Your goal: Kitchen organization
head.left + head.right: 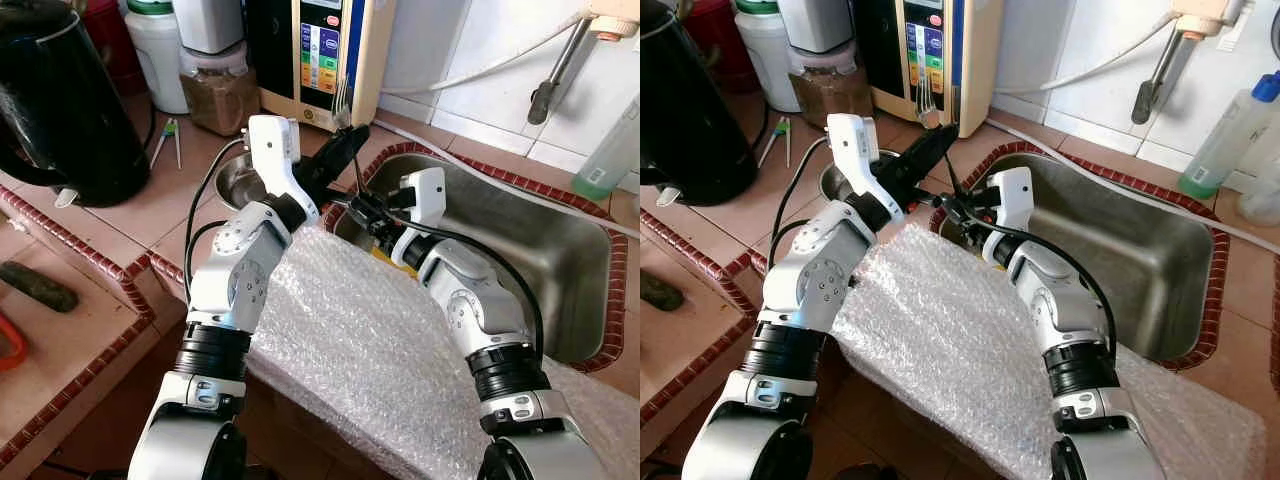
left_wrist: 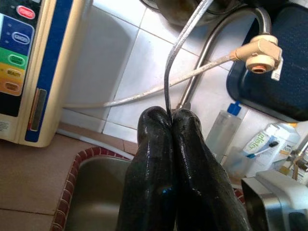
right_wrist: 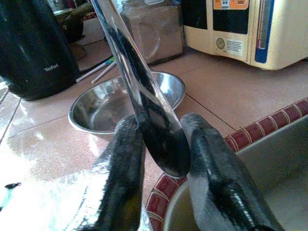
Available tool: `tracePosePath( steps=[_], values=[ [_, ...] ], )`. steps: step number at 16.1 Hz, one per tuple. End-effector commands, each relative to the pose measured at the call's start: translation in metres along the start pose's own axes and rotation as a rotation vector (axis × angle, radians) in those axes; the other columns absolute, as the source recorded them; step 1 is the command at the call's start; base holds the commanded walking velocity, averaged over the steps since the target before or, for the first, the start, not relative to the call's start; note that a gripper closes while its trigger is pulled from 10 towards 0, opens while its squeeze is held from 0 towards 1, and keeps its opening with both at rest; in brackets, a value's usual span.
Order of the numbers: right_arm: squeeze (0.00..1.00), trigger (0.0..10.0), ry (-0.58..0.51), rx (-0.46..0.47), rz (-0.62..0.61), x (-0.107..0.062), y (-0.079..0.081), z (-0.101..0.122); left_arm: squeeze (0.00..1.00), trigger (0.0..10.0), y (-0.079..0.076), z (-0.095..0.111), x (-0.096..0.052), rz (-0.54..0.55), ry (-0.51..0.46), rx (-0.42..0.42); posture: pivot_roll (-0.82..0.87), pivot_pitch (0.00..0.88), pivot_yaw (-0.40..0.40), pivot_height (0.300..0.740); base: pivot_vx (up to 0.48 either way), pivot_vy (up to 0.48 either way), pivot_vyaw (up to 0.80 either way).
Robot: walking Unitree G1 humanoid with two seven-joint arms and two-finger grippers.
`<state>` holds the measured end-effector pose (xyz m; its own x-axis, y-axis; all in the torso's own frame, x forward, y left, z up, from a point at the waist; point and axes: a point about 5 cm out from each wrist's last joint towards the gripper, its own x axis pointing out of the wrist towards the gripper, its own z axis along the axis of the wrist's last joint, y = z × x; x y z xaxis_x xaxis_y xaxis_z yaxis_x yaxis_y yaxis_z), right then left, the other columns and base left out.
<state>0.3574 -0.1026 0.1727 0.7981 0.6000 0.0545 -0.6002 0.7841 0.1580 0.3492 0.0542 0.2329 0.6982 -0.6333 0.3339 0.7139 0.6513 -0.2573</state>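
My left tool (image 1: 345,143) is pressed together on a fork's (image 1: 342,100) thin handle, tines up, above the tiled surface (image 1: 150,215) by the steel bowl (image 1: 232,182). My right tool (image 3: 161,144) pinches the fork's handle end at the sink's (image 1: 560,250) left rim.

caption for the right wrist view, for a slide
Right gripper shut on a fork's handle above the sink rim.

Black kettle (image 1: 60,100) on tiled counter; steel bowl (image 3: 120,103) beside sink (image 1: 520,250); bubble wrap (image 1: 350,340) over counter edge (clear bottle (image 1: 610,155) at far right).
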Motion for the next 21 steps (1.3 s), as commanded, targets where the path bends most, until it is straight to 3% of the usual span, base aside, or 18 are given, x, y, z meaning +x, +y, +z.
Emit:
tracePosePath(
  steps=[1,5,6,7,8,15,21],
  values=[
    [0.0,0.0,-0.006,-0.001,-0.056,-0.002,-0.01,0.003,0.0,0.0,-0.004,0.004,0.0,-0.021,-0.014,0.011,0.03,0.063,0.011,0.74,0.0,0.0,0.0],
    [0.0,0.0,-0.016,0.002,-0.09,-0.002,-0.015,0.004,0.0,0.0,-0.004,0.003,0.0,-0.02,-0.01,0.014,0.03,0.064,0.01,0.74,0.0,0.0,0.0],
    [0.0,0.0,-0.019,0.0,-0.102,-0.001,-0.016,0.004,0.0,6.7,-0.004,0.001,-0.001,-0.02,0.002,0.025,0.03,0.064,0.009,0.74,0.0,0.0,0.0],
    [0.0,0.0,-0.02,0.0,-0.109,-0.001,-0.017,0.004,0.34,10.0,-0.005,-0.001,-0.002,-0.031,0.014,0.016,0.03,0.064,0.009,0.74,0.0,0.0,0.0],
    [0.0,0.0,-0.023,-0.001,-0.115,-0.001,-0.017,0.005,1.0,10.0,-0.006,-0.005,-0.004,-0.058,0.035,-0.023,0.03,0.064,0.009,0.74,0.0,0.0,0.0],
    [0.0,0.0,-0.026,-0.001,-0.167,-0.001,-0.024,0.006,1.0,10.0,-0.008,-0.019,-0.01,-0.078,0.124,0.04,0.03,0.064,0.011,0.74,0.0,0.0,0.0],
    [0.0,0.0,0.082,-0.043,-0.373,-0.017,-0.059,-0.007,1.0,10.0,0.005,-0.034,-0.03,-0.068,0.245,0.134,0.04,0.058,0.011,0.74,0.0,0.0,0.0]
  ],
)
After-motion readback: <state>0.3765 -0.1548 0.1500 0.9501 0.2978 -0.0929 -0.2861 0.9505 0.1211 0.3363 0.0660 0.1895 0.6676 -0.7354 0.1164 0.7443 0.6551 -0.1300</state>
